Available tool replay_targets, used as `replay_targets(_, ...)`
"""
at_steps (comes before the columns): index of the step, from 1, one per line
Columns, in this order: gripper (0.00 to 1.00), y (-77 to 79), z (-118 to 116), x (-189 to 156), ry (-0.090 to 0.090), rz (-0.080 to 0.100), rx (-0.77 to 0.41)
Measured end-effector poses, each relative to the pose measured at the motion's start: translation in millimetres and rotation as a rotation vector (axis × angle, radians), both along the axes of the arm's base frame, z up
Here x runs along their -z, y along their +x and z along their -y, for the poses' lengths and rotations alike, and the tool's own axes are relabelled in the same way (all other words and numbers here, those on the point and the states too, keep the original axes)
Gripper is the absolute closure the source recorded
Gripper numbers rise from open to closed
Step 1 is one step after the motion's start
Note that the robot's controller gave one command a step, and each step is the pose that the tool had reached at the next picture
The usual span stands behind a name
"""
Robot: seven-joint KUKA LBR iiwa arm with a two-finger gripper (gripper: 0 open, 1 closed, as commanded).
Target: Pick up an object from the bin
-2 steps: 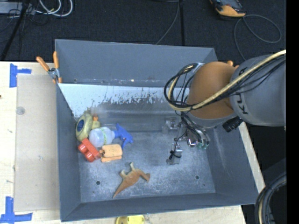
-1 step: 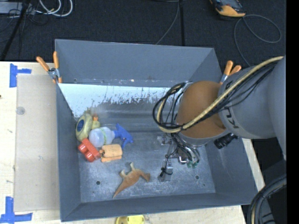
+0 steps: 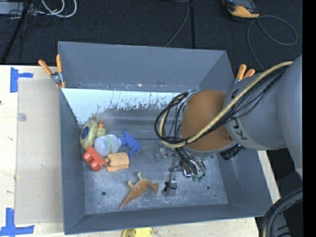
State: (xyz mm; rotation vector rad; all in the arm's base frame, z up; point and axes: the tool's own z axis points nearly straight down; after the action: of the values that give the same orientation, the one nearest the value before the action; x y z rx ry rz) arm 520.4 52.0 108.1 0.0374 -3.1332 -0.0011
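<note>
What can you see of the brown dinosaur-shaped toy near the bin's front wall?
The brown dinosaur toy is a small tan-brown figure that looks like moulded plastic, all one colour. It lies flat on its side on the bin floor, with a long pointed tail running toward the front left, a thin limb or neck sticking up toward the back, and a stubby end pointing right. It looks whole. It rests on the floor alone, apart from the heap of things to its back left.
</note>
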Motion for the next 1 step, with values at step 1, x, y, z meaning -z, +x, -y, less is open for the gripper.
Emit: replay_targets(1, 0.0, 16.6, -46.4, 22.9, -0.002, 0.007, -0.088)
